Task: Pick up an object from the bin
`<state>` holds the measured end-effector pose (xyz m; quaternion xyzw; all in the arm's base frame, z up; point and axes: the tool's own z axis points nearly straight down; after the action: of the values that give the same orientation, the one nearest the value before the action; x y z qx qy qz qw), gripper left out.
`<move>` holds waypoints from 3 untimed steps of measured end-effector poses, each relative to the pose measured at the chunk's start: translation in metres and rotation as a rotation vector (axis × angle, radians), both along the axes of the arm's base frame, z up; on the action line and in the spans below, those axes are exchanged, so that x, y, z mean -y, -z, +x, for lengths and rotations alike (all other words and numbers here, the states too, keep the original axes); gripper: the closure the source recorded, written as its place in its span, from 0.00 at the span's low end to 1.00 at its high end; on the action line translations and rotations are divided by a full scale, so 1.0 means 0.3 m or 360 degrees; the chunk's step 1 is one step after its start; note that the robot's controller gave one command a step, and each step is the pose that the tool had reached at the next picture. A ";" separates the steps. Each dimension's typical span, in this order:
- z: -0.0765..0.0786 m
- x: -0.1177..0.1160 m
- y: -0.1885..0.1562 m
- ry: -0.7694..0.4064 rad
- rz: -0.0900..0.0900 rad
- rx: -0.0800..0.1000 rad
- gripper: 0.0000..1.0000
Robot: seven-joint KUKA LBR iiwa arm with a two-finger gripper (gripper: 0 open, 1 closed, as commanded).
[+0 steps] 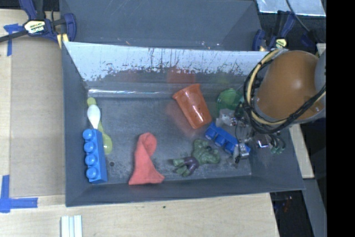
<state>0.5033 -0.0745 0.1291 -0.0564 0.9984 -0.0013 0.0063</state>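
My gripper (pixel 239 145) is low at the right end of the grey metal bin (pixel 166 19), beside a small blue plastic toy (pixel 221 137) — I can't tell how open it is or if it's gripping — lift not done.

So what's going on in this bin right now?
A robot arm reaches into the grey bin from the right. Its gripper is down at the bin's right end, right against a small blue toy, with a green toy figure just left of it. I can't tell whether it has hold of anything yet. An orange cup, a red cloth and a blue studded block lie apart from it, further left.
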 end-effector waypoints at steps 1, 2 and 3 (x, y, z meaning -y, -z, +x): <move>0.086 0.016 0.080 -0.0107 0.0001 -0.0009 0.00; 0.078 0.056 0.156 -0.0068 0.0001 -0.0007 0.00; 0.205 0.076 0.193 -0.0452 -0.0007 0.0014 1.00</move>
<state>0.5648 -0.0975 0.0711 -0.1971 0.9803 -0.0027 0.0105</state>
